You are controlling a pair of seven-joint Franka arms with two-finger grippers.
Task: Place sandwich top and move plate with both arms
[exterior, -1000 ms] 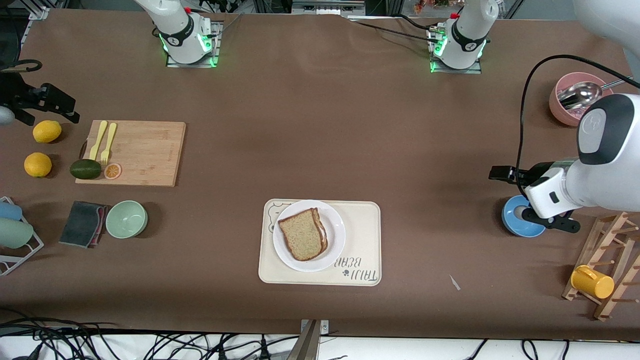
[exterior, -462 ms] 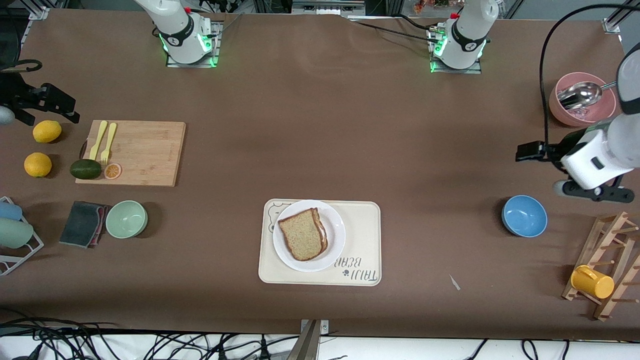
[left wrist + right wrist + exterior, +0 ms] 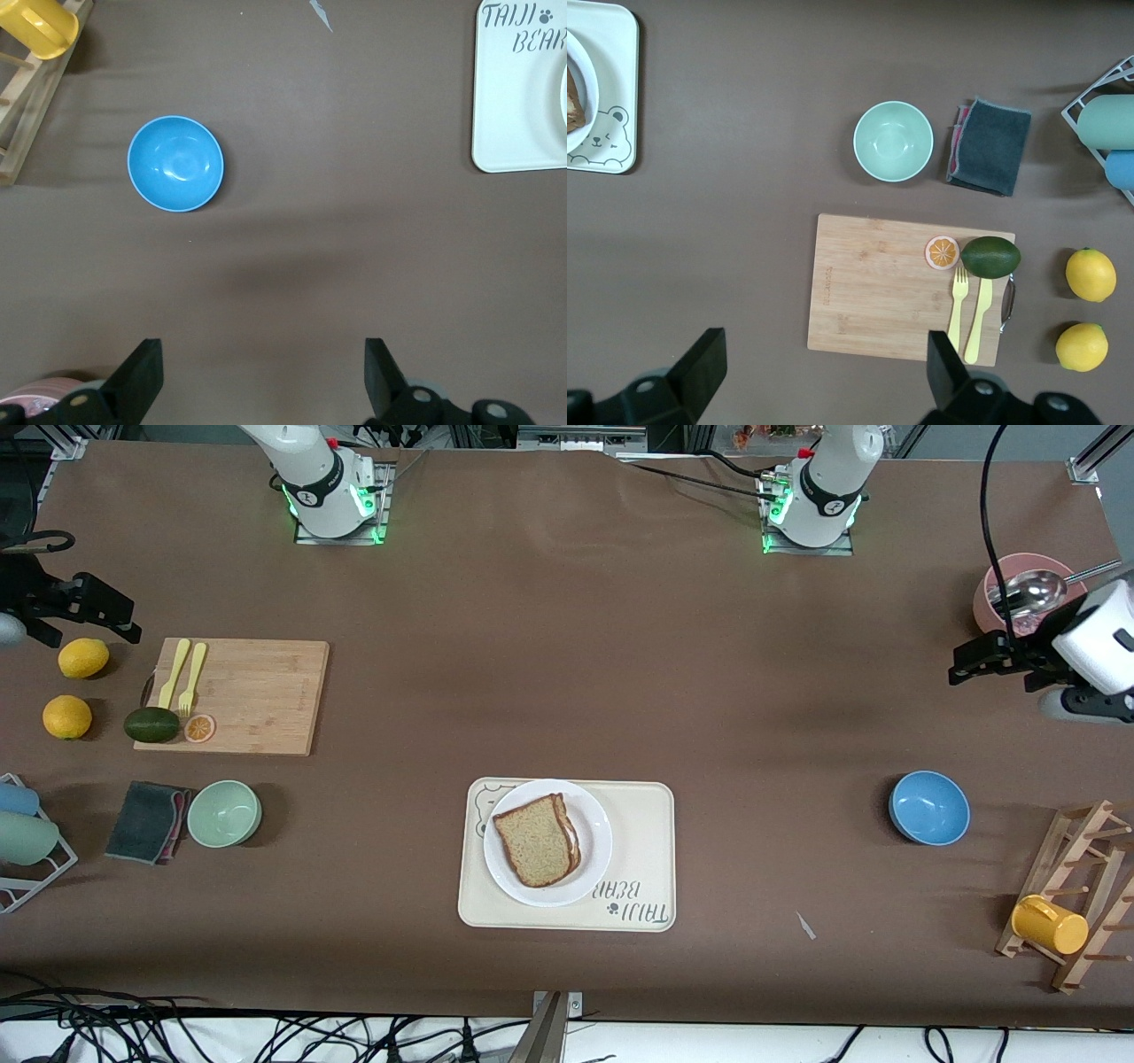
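The sandwich top [image 3: 535, 840] is lying on the plate [image 3: 592, 850], covering another slice whose edge is peeking out at the side toward the left arm's end. The plate is sitting on the cream bear tray [image 3: 640, 868], at the tray's end toward the right arm, and the tray is resting near the middle of the bench's edge closest to the front camera. Nothing is gripping the bread or the plate.

The left gripper [image 3: 961, 664] is hanging high over the bench's left-arm end, beside the pink bowl [image 3: 992, 598] that is holding a metal spoon [image 3: 1032, 590]; in the left wrist view its fingers [image 3: 142, 376] are standing wide apart with nothing between them. A blue bowl [image 3: 928, 808] is sitting nearer to the front camera than that gripper, and a wooden rack [image 3: 1076, 886] carrying a yellow cup [image 3: 1050, 924] is standing in the corner by it.

The right gripper [image 3: 111, 615] is hovering at the bench's right-arm end, over the area beside the two lemons [image 3: 83, 658]; the right wrist view is showing its fingers [image 3: 700, 367] spread wide and empty. Near it, a cutting board [image 3: 257, 695] is bearing a yellow fork [image 3: 191, 677], an avocado [image 3: 151, 724] and an orange slice [image 3: 199, 728]. Closer to the front edge, a green bowl [image 3: 224, 813] is sitting beside a folded grey cloth [image 3: 146, 821].
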